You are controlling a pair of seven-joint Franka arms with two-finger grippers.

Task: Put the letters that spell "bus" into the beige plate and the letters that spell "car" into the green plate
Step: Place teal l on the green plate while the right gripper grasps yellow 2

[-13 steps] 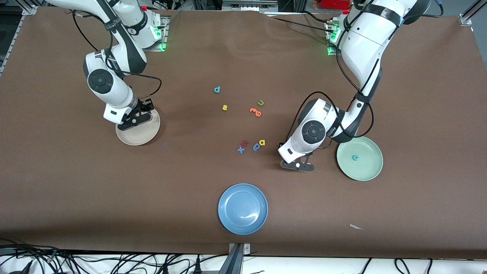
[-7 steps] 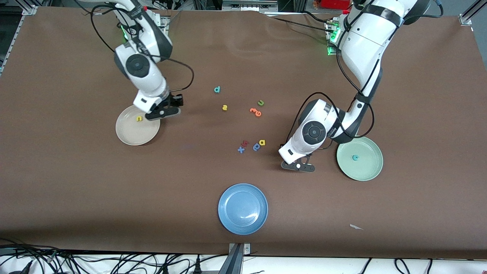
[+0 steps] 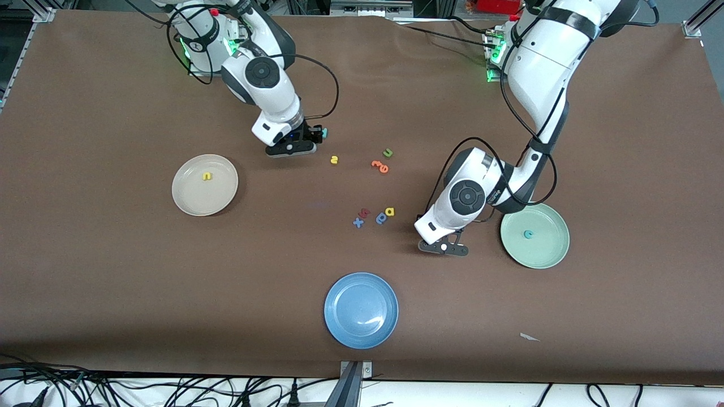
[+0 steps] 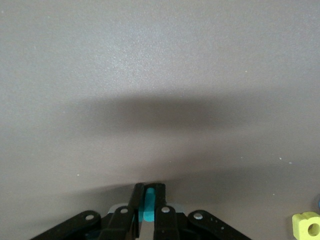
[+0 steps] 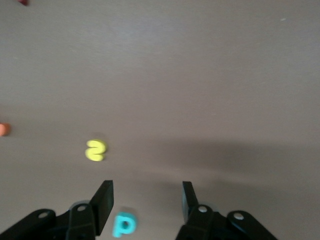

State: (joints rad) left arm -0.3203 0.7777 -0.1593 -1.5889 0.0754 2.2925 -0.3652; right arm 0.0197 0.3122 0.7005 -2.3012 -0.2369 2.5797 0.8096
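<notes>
pinching teal r (image 4: 149, 204) — left gripper (image 4: 148, 210), wrist view only; right gripper (image 5: 146, 200) apart over teal b (image 5: 123, 224).

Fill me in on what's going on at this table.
Two arms are sorting foam letters onto plates. The left gripper, low over the table beside the green plate, has its fingers shut on a small teal letter. The right gripper hovers open over the teal b, with the yellow s close by. One yellow letter lies in the beige plate, a teal c in the green one.
</notes>
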